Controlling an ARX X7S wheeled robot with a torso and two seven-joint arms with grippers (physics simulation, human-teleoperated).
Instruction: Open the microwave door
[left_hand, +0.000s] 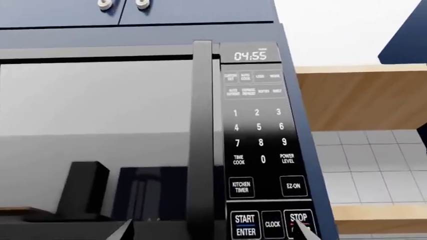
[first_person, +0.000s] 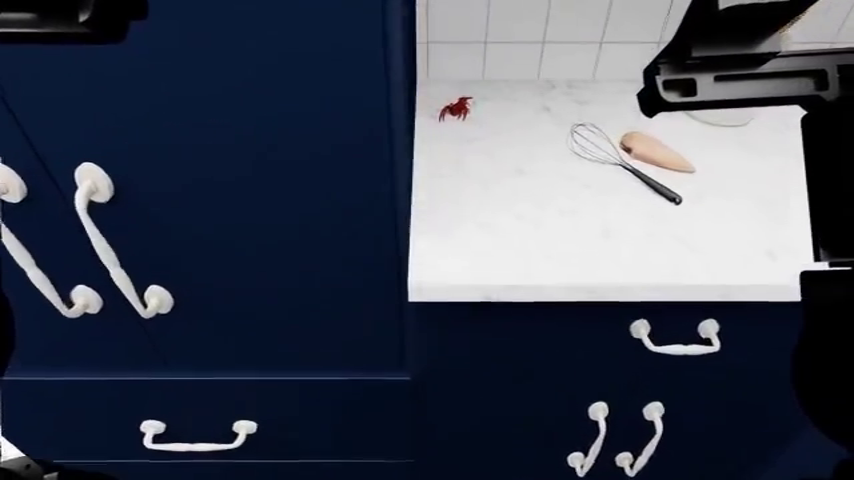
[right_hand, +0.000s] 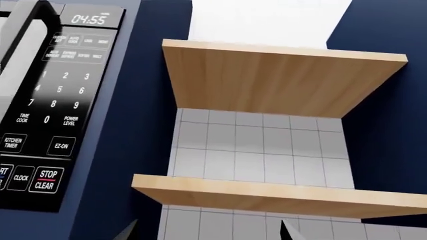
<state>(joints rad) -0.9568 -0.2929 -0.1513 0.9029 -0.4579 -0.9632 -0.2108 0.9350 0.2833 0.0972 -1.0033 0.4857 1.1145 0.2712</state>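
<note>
Microwave door (left_hand: 100, 135): shut, flush with the control panel (left_hand: 261, 140); it fills the left wrist view, built in under blue cabinets (left_hand: 133, 12).
Door handle (left_hand: 202, 140): vertical black bar at the door's edge beside the keypad, at about 12 o'clock from the left gripper (left_hand: 210, 231), untouched.
Left gripper: only two fingertip ends show (low in its own view), spread apart with nothing between, straddling the handle's line.
Right gripper (right_hand: 207, 231): tips apart, empty, aimed at the wooden shelves (right_hand: 267, 195) at 3 o'clock of the microwave.
Progress: my judgement, approach still well short of the handle; grasping the handle and pulling the door remain.
Countertop (first_person: 534, 250): whisk (first_person: 621, 160) lies there, irrelevant.
</note>
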